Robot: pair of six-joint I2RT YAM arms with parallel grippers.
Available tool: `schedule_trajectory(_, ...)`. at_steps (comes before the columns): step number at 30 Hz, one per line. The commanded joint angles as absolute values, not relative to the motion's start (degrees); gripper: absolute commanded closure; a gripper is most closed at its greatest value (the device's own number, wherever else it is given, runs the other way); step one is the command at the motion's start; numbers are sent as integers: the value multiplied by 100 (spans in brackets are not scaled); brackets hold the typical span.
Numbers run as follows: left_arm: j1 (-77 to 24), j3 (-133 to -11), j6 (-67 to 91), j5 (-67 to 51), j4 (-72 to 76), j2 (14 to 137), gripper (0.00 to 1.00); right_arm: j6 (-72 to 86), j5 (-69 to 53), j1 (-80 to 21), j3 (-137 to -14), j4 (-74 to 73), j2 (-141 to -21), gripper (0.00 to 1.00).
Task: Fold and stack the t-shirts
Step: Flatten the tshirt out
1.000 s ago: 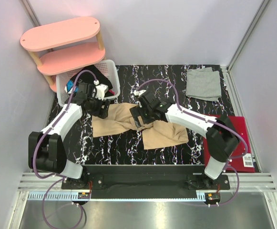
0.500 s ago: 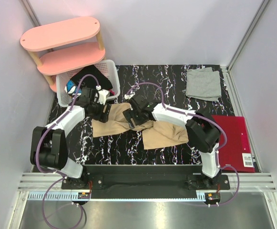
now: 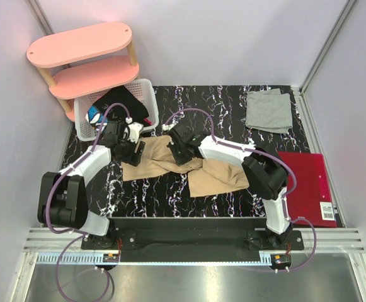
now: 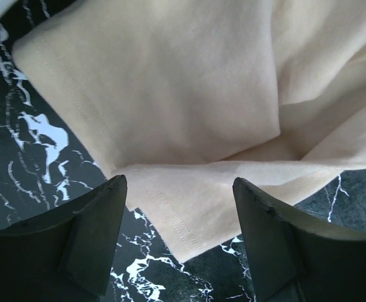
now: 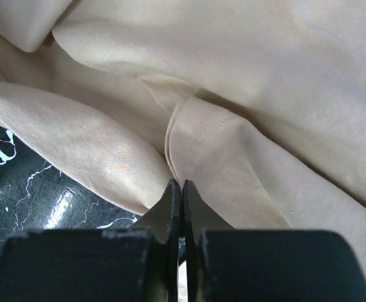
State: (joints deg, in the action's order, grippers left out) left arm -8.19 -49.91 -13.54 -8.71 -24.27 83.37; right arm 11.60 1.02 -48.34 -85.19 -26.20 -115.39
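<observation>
The soft tan t-shirt (image 3: 217, 179) lies crumpled in rounded folds in the middle of the worktop (image 3: 198, 100), a glossy black slab with white veins. The left pincer (image 4: 177, 189) gapes wide and holds nothing, straddling a stitched hem corner at the shirt's left end. The right pincer (image 5: 181, 184) is closed tight, pinching a seamed ridge of the same cloth. The flat grey t-shirt (image 3: 269, 111) rests at the far right.
</observation>
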Motion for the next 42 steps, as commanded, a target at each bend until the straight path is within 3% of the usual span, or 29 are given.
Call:
schedule_trajectory(1,-773,-5001,-1433,-624,-1995,8016,27,1134,229,-4869,-8640,-2531,-11268,100)
schedule_trajectory(10,-729,-5344,-1327,-449,-1960,8181,20,1239,448,-4904,-8043,-2742,-10031,100)
schedule_trajectory(22,-703,-5976,-1046,-176,-1793,9306,27,1626,439,-5115,-7146,-2970,-9132,100)
schedule_trajectory(25,-800,-6003,-1063,-149,-1819,9395,32,1670,439,-5168,-7084,-2997,-9079,100)
schedule_trajectory(28,-931,-5845,-1107,-237,-1854,9326,44,1688,466,-5168,-7058,-2988,-9018,100)
schedule_trajectory(36,-1222,-5353,-1362,-588,-2205,9018,48,1600,597,-5168,-7154,-3067,-8947,100)
schedule_trajectory(42,-1230,-5379,-1793,-1115,-3566,8405,57,1451,870,-5168,-7163,-3146,-8807,100)
